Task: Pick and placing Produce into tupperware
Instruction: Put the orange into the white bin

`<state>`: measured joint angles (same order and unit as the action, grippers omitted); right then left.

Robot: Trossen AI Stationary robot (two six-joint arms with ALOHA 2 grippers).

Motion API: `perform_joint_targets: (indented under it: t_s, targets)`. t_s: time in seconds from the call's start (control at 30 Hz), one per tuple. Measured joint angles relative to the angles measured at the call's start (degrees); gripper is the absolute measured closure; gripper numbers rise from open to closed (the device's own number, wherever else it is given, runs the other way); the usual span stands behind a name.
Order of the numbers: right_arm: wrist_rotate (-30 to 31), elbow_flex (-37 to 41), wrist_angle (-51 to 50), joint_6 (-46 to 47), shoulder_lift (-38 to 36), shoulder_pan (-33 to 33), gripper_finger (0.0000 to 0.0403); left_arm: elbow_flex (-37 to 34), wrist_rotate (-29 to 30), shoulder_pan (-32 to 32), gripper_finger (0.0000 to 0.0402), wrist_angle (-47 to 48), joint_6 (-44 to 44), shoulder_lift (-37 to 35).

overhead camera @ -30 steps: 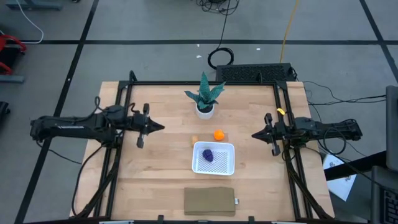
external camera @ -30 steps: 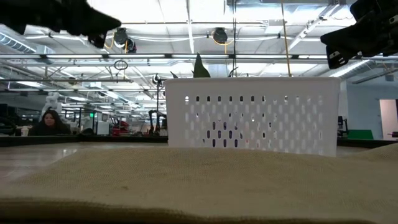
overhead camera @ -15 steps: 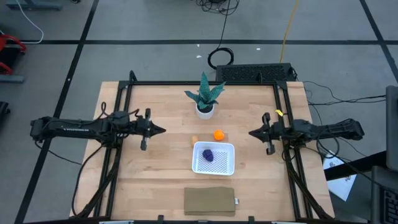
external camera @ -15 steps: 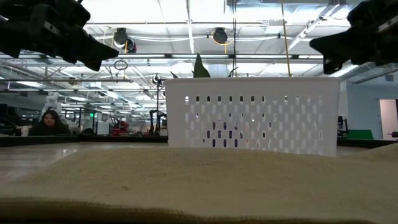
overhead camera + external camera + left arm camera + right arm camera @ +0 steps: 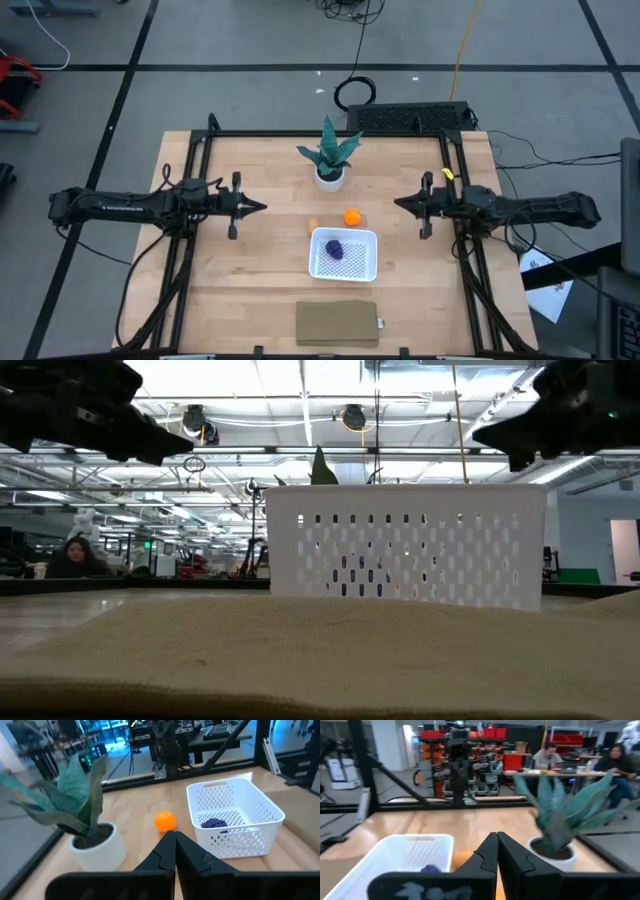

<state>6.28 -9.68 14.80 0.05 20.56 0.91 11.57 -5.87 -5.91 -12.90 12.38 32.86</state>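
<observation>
The white tupperware (image 5: pixel 357 266) sits at the table's middle, with the dark purple lump (image 5: pixel 335 248) lying on its dotted bottom. The orange ball (image 5: pixel 351 216) rests on the wood just beyond its far rim. The tan-orange piece (image 5: pixel 313 224) lies off its far-left corner. My left gripper (image 5: pixel 262 207) hangs shut above the table, left of the ball, pointing at it (image 5: pixel 165 821). My right gripper (image 5: pixel 396 203) hangs shut to the ball's right. In the wrist views the lump (image 5: pixel 214 823) (image 5: pixel 431 868) shows inside the tupperware (image 5: pixel 232 822) (image 5: pixel 395 855).
A green spiky plant in a white pot (image 5: pixel 329 160) stands near the far edge, behind the ball. A flat tan-brown pad (image 5: pixel 338 323) lies at the near edge. Black frame rails run along both sides of the table. People sit in the room beyond the table (image 5: pixel 547 757).
My right gripper has moved toward the table's left and slightly toward the far edge. My left gripper has dropped lower and edged a little toward the table's middle. Both have stayed shut. The produce and the tupperware have not moved.
</observation>
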Motion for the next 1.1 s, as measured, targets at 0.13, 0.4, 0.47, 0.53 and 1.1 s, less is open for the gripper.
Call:
perform_joint_targets:
  t_s: [0.13,0.4,0.47,0.53,1.1]
  targets:
    - [-0.02,-4.89,0.41,-1.69,6.1,2.37,0.0403,0.0,0.07,0.0,0.0392,-0.66,3.06,0.0]
    - [-0.33,-11.91,-1.25,-1.4,17.71,5.74,0.0403,0.0,1.56,-0.02,0.0382,-0.86,10.15,0.0]
    - [-0.31,-13.7,-1.84,-1.07,20.57,6.86,0.0403,0.0,2.96,-0.02,0.0384,-0.78,10.96,0.0]
    - [-0.39,-15.53,-2.88,-0.95,23.3,7.95,0.0403,0.0,4.2,-0.02,0.0388,-0.75,11.17,0.0]
    - [-11.22,-36.67,-16.13,-3.33,40.79,15.62,0.0403,0.02,5.01,-0.02,0.0376,-0.73,11.96,0.0]
